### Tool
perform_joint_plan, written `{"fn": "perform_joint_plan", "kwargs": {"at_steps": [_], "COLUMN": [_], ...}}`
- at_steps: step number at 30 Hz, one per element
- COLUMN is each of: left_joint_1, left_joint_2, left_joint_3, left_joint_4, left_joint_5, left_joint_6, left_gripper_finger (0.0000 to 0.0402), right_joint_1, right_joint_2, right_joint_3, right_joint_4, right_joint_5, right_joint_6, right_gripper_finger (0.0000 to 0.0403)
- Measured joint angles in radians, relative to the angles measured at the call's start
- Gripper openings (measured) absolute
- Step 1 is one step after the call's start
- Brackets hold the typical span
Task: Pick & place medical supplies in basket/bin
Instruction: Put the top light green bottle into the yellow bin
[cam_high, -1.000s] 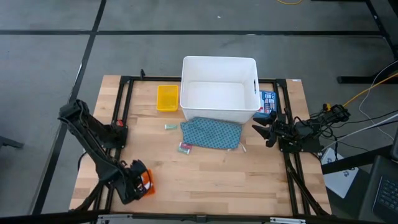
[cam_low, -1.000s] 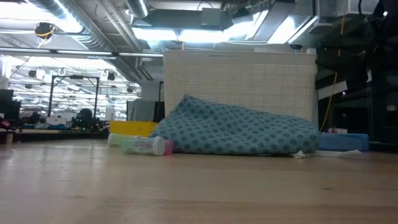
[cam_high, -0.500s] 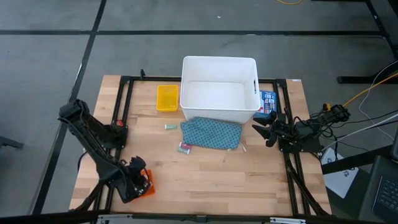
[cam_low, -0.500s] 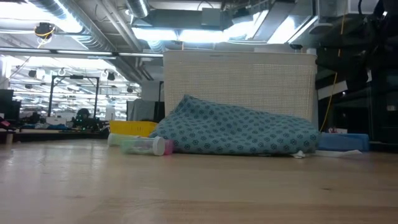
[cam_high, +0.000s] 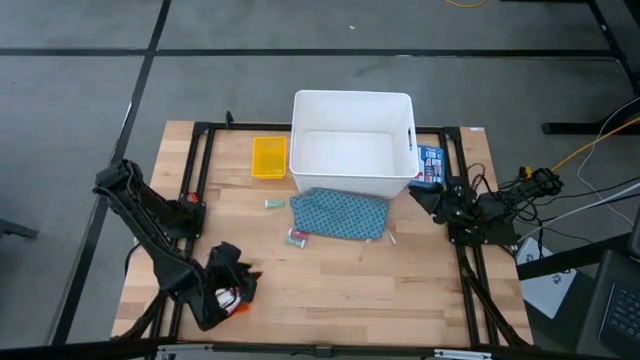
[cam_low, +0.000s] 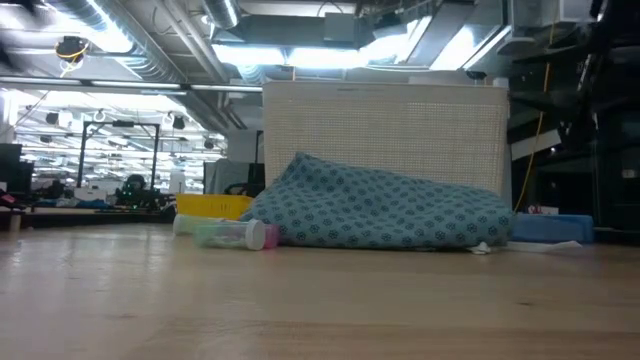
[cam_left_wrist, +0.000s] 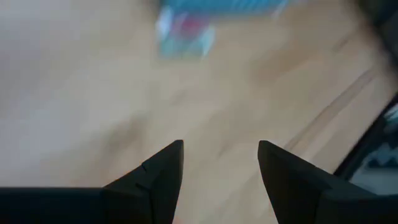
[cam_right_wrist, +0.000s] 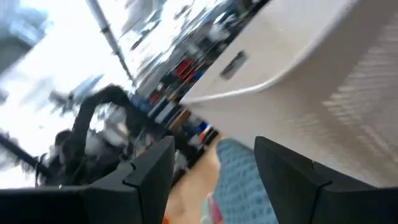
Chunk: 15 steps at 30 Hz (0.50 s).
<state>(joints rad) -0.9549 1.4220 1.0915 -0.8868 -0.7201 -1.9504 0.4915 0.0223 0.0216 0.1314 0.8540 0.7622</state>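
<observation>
The teal patterned pouch (cam_high: 340, 214) lies in a bulky heap on the table, just in front of the white bin (cam_high: 352, 96). A pale green piece (cam_high: 273, 204) and a pink-red piece (cam_high: 297, 237) lie to the pouch's left. The yellow tray (cam_high: 268, 157) sits left of the bin. My left gripper (cam_high: 243, 279) is open at the near left corner and hides most of the orange tray (cam_high: 236, 309). Its wrist view shows bare wood between its fingers (cam_left_wrist: 221, 152). My right gripper (cam_high: 422, 194) is open beside the bin's right near corner and holds nothing.
A blue printed box (cam_high: 431, 165) lies right of the bin, close to my right gripper. Black frame rails (cam_high: 196, 190) run along both table sides. Open wood stretches across the near half of the table between the arms.
My left gripper has swung up and toward the table's right, from beside the orange tray to over it, so the tray is now mostly covered. My right gripper has moved toward the far edge, closer to the bin's corner and the blue box.
</observation>
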Motion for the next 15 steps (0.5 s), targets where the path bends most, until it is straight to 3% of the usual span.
{"fn": "perform_joint_plan", "kwargs": {"at_steps": [3,6,11,15], "left_joint_1": [0.035,0.074,0.140,0.173], "left_joint_2": [0.000,0.000,0.001,0.001], "left_joint_3": [0.038,0.071,0.079,0.079], "left_joint_4": [0.045,0.127,0.319,0.411], "left_joint_5": [-0.189,-0.314,-0.355,-0.374], "left_joint_6": [0.073,0.209,0.464,0.580], "left_gripper_finger": [0.0199,0.0198,0.0198,0.0198], "right_joint_1": [0.000,0.000,0.000,0.000], "right_joint_2": [0.000,0.000,0.000,0.000], "right_joint_3": [0.000,0.000,0.000,0.000], "right_joint_4": [0.002,0.002,0.010,0.073], "right_joint_5": [0.010,0.026,0.014,-0.030], "right_joint_6": [0.169,0.246,0.303,0.397], "right_gripper_finger": [0.0224,0.0224,0.0224,0.0224]}}
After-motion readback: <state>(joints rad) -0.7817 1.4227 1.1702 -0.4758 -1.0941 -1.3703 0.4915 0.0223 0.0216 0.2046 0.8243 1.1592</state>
